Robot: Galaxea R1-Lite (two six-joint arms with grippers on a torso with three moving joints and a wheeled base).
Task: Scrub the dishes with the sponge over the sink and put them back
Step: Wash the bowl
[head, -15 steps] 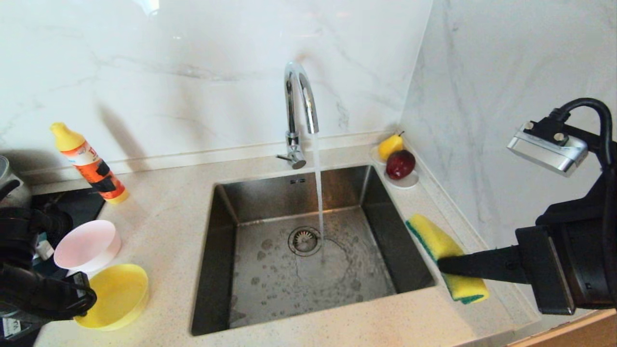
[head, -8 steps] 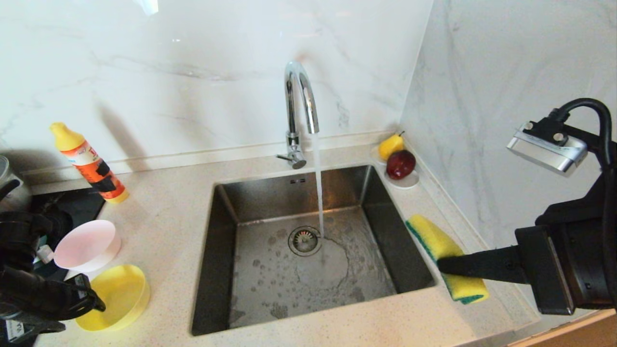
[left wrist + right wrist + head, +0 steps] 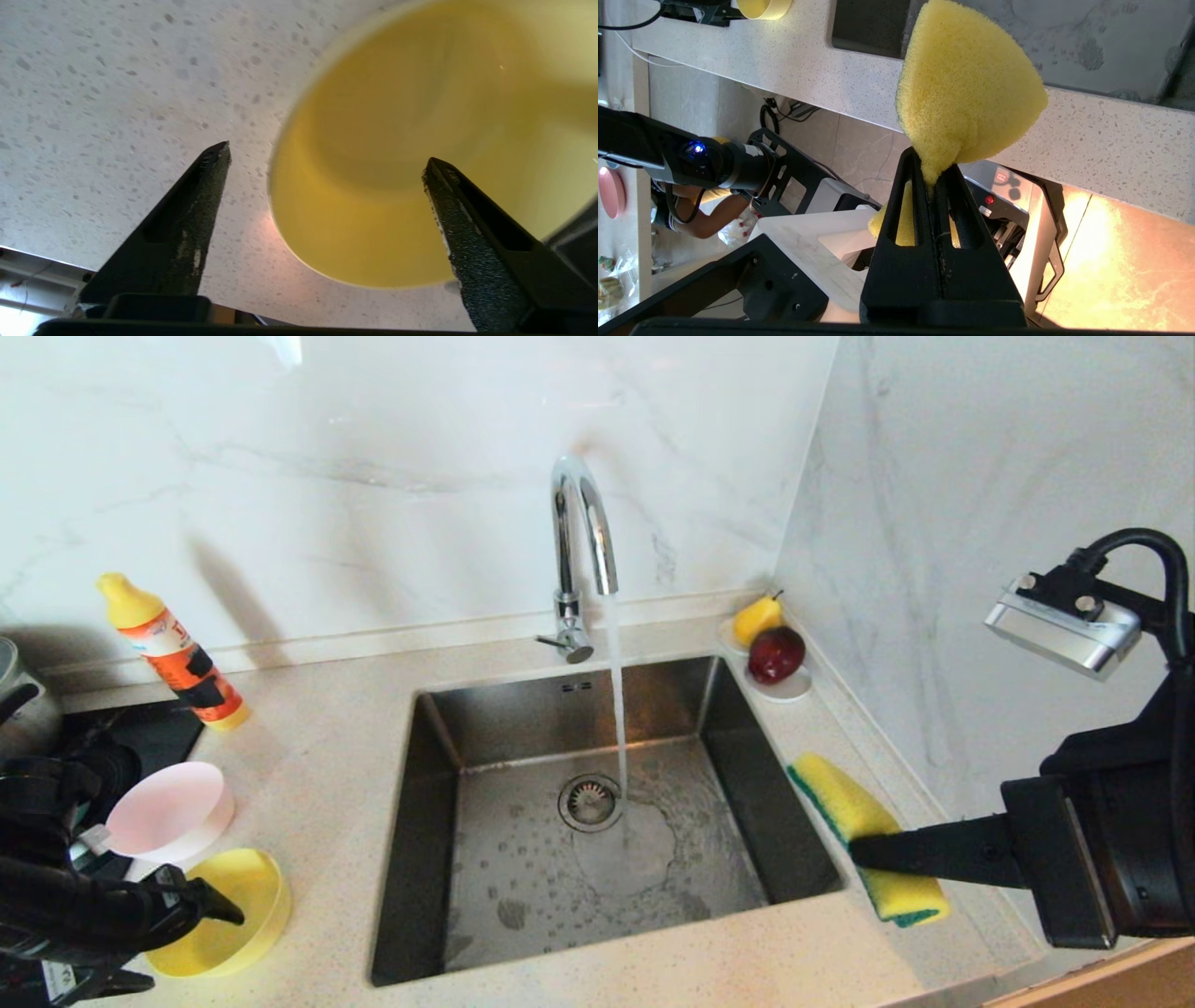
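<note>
Bowls, plastic, small and round: yellow bowl (image 3: 224,915) at the surface's front left corner, pink bowl (image 3: 168,809) just behind it, both apparently light, rigid and slick when wet, best taken across the rim wall. Left hand (image 3: 201,907) stands spread wide over the yellow bowl's rim, holding nothing. Sponge (image 3: 864,831), soft and compressible, is pinched shut in the right hand (image 3: 864,849) beside the sink's (image 3: 747,784) right edge.

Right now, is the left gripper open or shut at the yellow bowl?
Open. In the left wrist view the left gripper has its fingers spread wide, astride the rim of the yellow bowl on the counter.
</note>
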